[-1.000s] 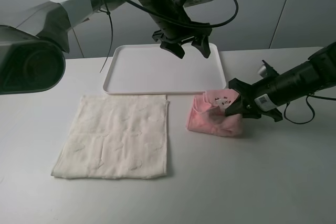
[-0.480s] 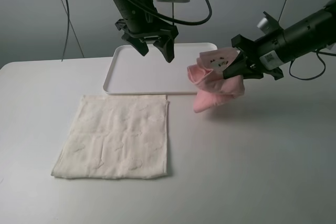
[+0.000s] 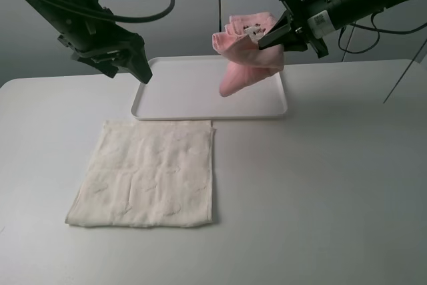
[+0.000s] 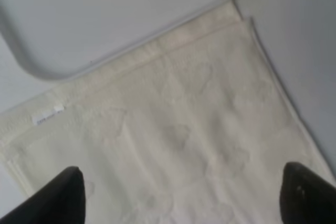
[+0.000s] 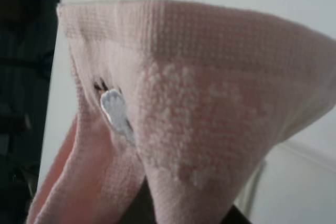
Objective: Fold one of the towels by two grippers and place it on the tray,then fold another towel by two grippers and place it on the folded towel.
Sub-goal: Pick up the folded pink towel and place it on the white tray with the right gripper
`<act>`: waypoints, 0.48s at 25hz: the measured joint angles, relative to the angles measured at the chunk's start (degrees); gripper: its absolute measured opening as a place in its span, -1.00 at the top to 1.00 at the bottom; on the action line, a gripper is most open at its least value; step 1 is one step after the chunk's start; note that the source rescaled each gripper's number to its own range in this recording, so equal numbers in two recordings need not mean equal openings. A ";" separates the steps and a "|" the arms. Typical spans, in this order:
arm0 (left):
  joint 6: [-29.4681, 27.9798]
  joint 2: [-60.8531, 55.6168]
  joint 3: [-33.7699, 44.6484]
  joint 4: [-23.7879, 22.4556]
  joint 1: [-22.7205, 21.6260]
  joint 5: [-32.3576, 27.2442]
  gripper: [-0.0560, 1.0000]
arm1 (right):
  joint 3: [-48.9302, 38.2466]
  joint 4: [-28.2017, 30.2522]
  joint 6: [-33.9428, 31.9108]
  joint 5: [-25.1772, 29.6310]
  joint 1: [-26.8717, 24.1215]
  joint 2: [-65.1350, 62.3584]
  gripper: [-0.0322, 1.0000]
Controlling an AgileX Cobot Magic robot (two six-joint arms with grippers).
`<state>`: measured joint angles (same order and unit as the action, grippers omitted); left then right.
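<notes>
We see right gripper [image 3: 264, 38] clamped on pink towel [image 3: 243, 61]. Towel bunched, lifted clear of table [image 3: 320, 185], hanging by tray's [image 3: 175, 101] right end in high view. Right wrist view: pink terry fills frame, small white patch [image 5: 114, 111] on it. Left gripper [image 3: 127, 70] in air off tray's left end, jaws wide apart, holding nothing. We see cream towel [image 3: 148, 173] spread flat on table in front of tray, far edge just beside tray rim. Left wrist view looks down on that edge.

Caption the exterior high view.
Right end effector holds the bunched pink towel above the tray; cream towel lies flat nearby.
</notes>
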<state>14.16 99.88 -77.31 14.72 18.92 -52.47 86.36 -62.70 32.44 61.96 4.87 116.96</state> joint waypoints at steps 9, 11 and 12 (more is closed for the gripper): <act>3.45 -0.26 9.13 4.47 0.01 6.91 -0.92 | 24.95 -8.77 -3.48 1.98 5.75 16.85 0.75; 3.67 -0.26 9.56 4.85 0.01 7.32 -0.92 | 28.52 -11.60 -3.32 1.88 5.89 20.70 0.75; 3.76 -0.26 9.67 4.93 0.01 7.57 -0.92 | 29.64 -13.12 -3.06 1.75 5.89 23.07 0.75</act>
<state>17.92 99.62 -67.64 19.64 18.93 -44.91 116.00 -75.83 29.38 63.71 10.76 140.04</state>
